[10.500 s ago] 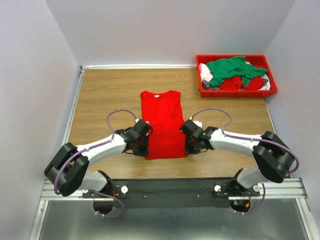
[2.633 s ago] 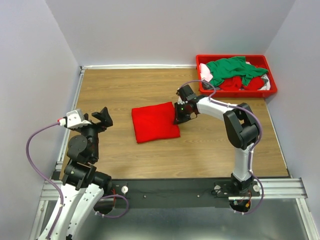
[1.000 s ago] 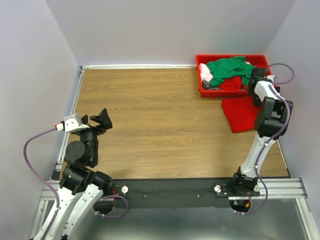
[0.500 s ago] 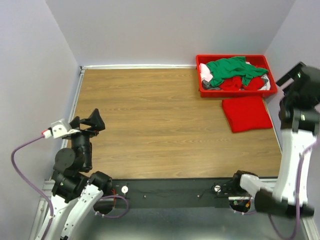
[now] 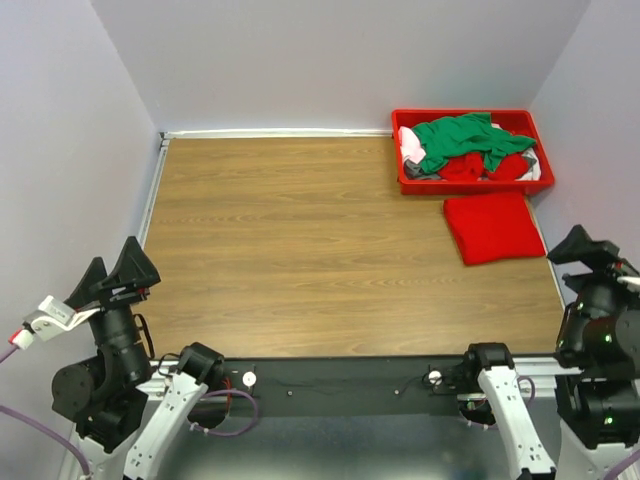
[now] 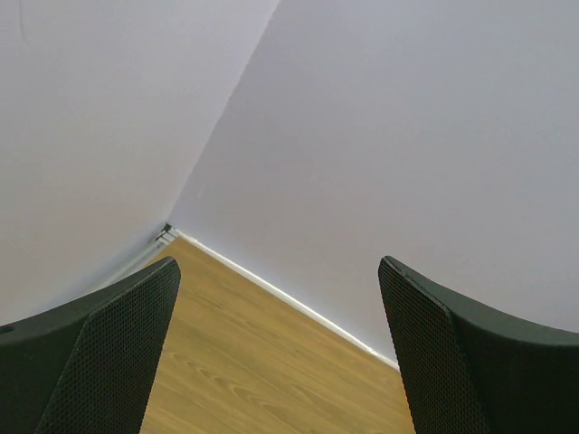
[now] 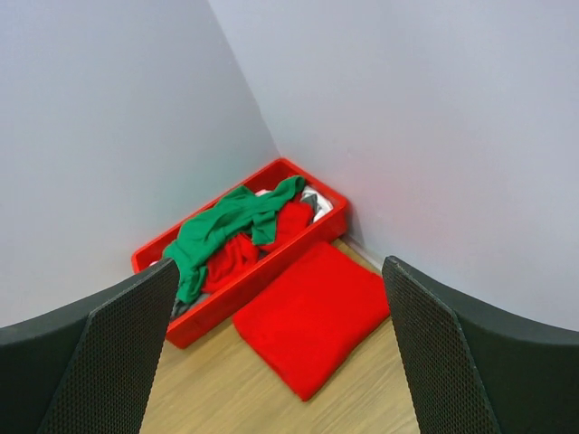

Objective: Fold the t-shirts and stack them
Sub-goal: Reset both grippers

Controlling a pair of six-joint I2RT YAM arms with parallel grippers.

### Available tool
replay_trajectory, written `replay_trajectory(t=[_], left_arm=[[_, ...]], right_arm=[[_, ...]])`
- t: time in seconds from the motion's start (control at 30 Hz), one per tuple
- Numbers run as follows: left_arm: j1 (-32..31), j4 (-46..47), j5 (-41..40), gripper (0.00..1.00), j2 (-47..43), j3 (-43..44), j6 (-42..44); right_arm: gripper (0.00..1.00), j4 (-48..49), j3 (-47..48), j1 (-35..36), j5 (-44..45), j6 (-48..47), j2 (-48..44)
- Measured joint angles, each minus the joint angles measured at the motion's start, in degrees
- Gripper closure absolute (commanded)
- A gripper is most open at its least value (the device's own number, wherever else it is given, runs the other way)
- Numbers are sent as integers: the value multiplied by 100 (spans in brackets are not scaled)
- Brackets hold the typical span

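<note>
One folded red t-shirt (image 5: 493,226) lies flat on the wooden table, just in front of the red bin (image 5: 468,188). The right wrist view shows this folded t-shirt (image 7: 312,316) below the bin (image 7: 200,322). Inside the bin lie a crumpled green t-shirt (image 5: 465,135) (image 7: 226,226), red ones (image 5: 465,165) and white/grey cloth. My right gripper (image 5: 590,247) (image 7: 280,271) hangs open and empty at the near right edge, well back from the shirt. At the near left corner my left gripper (image 5: 115,272) (image 6: 279,271) is raised, open and empty, facing the far wall.
Pale walls close in the table (image 5: 300,230) on the left, back and right. A white strip (image 5: 275,132) runs along its far edge. The black mounting rail (image 5: 340,382) with both arm bases crosses the near edge.
Over the last second the right arm has drawn back from beside the bin to the near right edge, leaving the folded red t-shirt on the table. The left arm has pulled back toward the near left corner.
</note>
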Motion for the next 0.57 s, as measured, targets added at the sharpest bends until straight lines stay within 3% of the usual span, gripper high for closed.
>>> replay_trajectory(t=[0.17,0.57], left_arm=[[0,-144,-90,2,-24,-214,22],[0,-328,-380,1,-20,-221,-116]], right_arm=[[0,229,-503,98,-72,-389,-695],[0,439,-909,509,-142,-802,-903]])
